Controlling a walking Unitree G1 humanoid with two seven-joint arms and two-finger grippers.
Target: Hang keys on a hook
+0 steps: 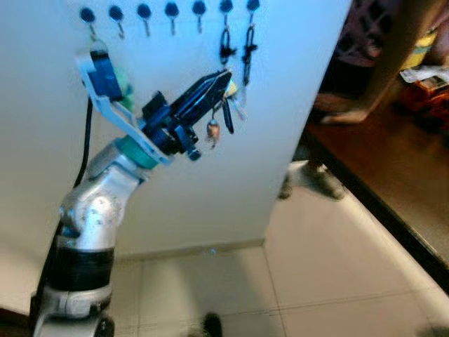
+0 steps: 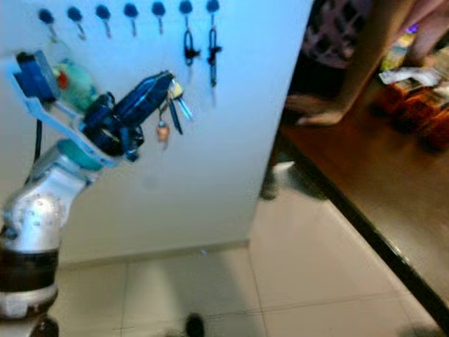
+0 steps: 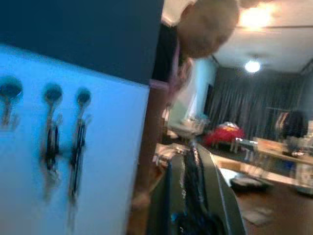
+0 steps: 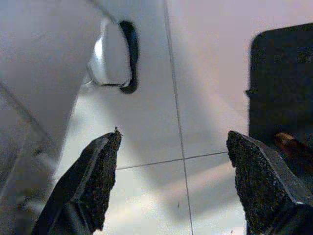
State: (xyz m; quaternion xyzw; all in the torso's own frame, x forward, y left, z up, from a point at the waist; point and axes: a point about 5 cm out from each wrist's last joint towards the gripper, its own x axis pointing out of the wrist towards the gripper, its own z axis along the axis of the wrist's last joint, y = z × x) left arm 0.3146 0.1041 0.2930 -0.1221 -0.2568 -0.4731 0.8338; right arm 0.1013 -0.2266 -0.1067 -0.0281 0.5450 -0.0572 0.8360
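My right pincer [image 4: 171, 181] hangs idle with its fingers spread wide over the tiled floor [image 4: 146, 122]. My left pincer [image 1: 223, 78] is raised toward the white wall panel [image 1: 175, 175], clenched on the bunch of keys [image 1: 223, 112], which dangles just below its tips with a small brown fob lowest. Above and beyond the tips runs the row of hooks [image 1: 172, 17]; the two nearest the panel's edge already carry dark straps [image 1: 237, 49], and the keys hang just under them.

The risk, as I judge it, is a snag: the bunch sits so close to the occupied hooks that a lift could tangle it in those straps rather than reach a free hook farther along, on the far side of the pincer from the panel's edge. The ring is also hard to make out, so it may miss the hook tip and drop when I release.

The head views show the keys and the whole row; the left wrist view shows three hooks, blurred, and a person [image 3: 205, 29] beyond the panel. Off to the pincer's right, past the edge, stands a dark tabletop [image 1: 393, 175].
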